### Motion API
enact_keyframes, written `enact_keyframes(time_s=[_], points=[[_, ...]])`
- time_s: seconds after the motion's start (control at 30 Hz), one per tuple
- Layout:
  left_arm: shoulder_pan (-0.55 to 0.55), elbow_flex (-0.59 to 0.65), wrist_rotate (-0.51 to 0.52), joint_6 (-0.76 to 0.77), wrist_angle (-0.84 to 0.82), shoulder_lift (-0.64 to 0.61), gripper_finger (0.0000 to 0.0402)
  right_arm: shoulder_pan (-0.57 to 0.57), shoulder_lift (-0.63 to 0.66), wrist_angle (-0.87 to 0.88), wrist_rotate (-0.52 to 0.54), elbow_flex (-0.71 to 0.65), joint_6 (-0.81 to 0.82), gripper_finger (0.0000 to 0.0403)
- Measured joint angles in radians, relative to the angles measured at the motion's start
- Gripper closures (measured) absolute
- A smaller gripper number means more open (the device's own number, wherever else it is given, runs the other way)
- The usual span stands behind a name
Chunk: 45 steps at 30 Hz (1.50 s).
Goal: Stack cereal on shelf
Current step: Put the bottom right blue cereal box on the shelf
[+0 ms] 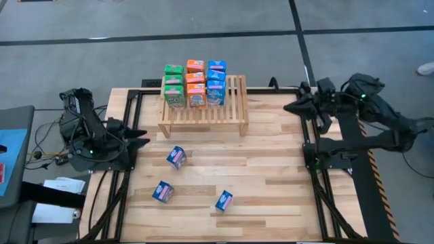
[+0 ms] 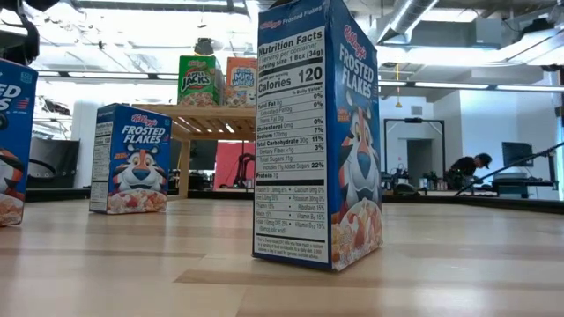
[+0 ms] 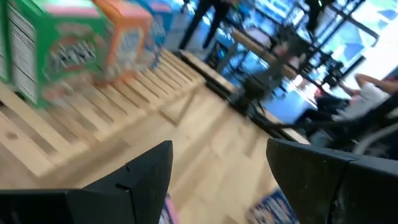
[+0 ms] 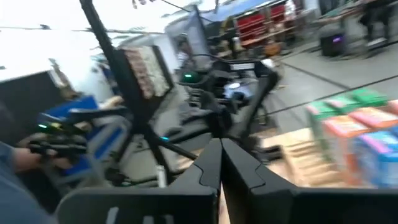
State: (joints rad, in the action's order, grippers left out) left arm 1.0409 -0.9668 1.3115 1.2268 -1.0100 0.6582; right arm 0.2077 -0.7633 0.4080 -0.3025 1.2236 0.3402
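— Waiting at the table's (image 1: 271, 196) left edge, the left gripper (image 1: 142, 137) spreads its fingers, holding nothing.
— Right gripper (image 1: 290, 106) clenched empty; nine boxes (image 1: 195, 83) crowd the shelf (image 1: 224, 112), three blue boxes (image 1: 176, 157) stand below.

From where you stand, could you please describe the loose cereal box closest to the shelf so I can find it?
Start at the light-wood shelf at the table's far edge, with green, orange and blue boxes on its slats. Just in front of it, on the bare table, stands a blue box. Of the three loose blue boxes, it alone is nearest the shelf.
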Motion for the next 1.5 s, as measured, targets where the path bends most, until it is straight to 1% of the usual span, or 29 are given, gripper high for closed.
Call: enact_keyframes(time_s=[0.1,0.3,0.37,0.43,0.53,0.7,0.83,0.9,1.0,1.2,1.3,1.37,1.5], points=[[0.0,0.0,-0.056,-0.042,0.073,0.0,0.0152,-0.108,-0.043,-0.088,0.054,0.0,0.019,0.0371],[0.0,0.0,-0.128,-0.282,0.264,0.0,0.0152,-0.309,-0.105,-0.255,0.156,-0.001,-0.039,0.0363],[0.0,0.0,-0.128,-0.35,0.319,0.0,0.0152,-0.369,-0.109,-0.281,0.227,-0.001,-0.085,0.0363],[0.0,-0.001,-0.131,-0.409,0.357,-0.008,0.0152,-0.422,-0.108,-0.279,0.326,-0.001,-0.14,0.0363],[0.001,-0.01,-0.156,-0.466,0.388,-0.026,0.0152,-0.489,-0.108,-0.294,0.455,-0.001,-0.183,0.0363],[0.001,-0.026,-0.175,-0.519,0.393,-0.038,0.0152,-0.581,-0.185,-0.325,0.532,0.001,-0.192,0.0362],[0.001,-0.039,-0.198,-0.569,0.392,-0.038,0.0152,-0.633,-0.29,-0.307,0.643,-0.003,-0.192,0.0356],[0.001,-0.042,-0.212,-0.596,0.392,-0.038,0.0152,-0.642,-0.341,-0.316,0.696,-0.002,-0.188,0.0343],[0.001,-0.042,-0.238,-0.624,0.391,-0.046,0.0152,-0.648,-0.404,-0.298,0.727,-0.002,-0.128,0.031],[0.001,-0.042,-0.285,-0.63,0.386,-0.082,0.0152,-0.658,-0.502,-0.115,0.727,-0.001,0.099,0.0204],[0.001,-0.042,-0.295,-0.63,0.362,-0.1,0.0152,-0.674,-0.551,-0.079,0.725,-0.001,0.184,0.0159],[0.001,-0.042,-0.296,-0.63,0.345,-0.11,0.0152,-0.688,-0.588,-0.07,0.723,-0.001,0.194,0.0144],[0.0,-0.042,-0.309,-0.63,0.304,-0.125,0.0152,-0.701,-0.678,-0.066,0.716,0.0,0.169,0.0137]])
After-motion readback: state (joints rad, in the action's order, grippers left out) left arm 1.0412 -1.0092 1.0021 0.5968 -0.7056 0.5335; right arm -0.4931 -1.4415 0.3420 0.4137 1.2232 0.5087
